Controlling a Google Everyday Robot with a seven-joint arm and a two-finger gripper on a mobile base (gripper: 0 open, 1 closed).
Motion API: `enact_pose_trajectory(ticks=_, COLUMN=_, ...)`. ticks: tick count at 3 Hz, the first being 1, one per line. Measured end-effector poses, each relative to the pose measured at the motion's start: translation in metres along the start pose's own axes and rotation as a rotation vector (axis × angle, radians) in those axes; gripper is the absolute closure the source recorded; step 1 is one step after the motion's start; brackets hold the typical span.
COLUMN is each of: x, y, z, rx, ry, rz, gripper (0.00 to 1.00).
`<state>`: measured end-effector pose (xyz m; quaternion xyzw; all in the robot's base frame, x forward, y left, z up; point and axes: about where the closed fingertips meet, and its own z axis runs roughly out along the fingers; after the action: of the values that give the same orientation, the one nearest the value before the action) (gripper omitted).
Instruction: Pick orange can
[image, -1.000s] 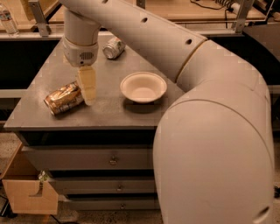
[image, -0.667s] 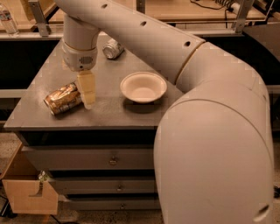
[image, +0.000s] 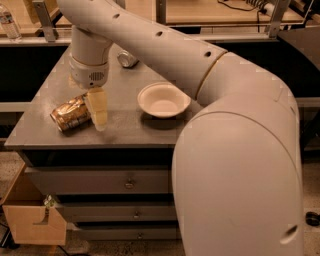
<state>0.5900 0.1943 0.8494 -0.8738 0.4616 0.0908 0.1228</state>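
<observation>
Orange can (image: 71, 114) is on its side near the front left corner of the grey tabletop (image: 131, 127), gold and brown label up, one end towards the left edge and the other towards the middle of the top.

Starting far left: a clear water bottle (image: 9, 22) stands on the far bench at the top corner, and low down on the floor a cardboard box (image: 34, 225) sits against the drawer unit (image: 100, 182) under the tabletop.

Moving right, there's my gripper (image: 98, 116), pointing straight down from the wrist (image: 89, 70), pale and yellowish, low over the tabletop at the can's right end. It covers that end of the can from this angle, and whether it is touching I cannot tell. Open, closed, or gripping the can: I cannot tell that either from this view.

Behind the wrist, towards the back of the tabletop, a silver can (image: 127, 59) lies on its side, well apart from the orange one.

Further right, a white bowl (image: 163, 99) sits upright near the middle of the tabletop, apart from both cans.

Then my arm (image: 240, 150) fills the right side, sweeping up from the big rounded base and across the top to the wrist.
</observation>
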Motion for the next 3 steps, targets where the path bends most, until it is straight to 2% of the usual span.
enact_pose_trajectory(ticks=2, x=0.003, y=0.003, z=0.009, rx=-0.006, ry=-0.001, rz=0.000, gripper=0.41)
enact_pose_trajectory(ticks=3, x=0.015, y=0.000, z=0.000, rx=0.020, ry=0.024, rz=0.011, gripper=0.64)
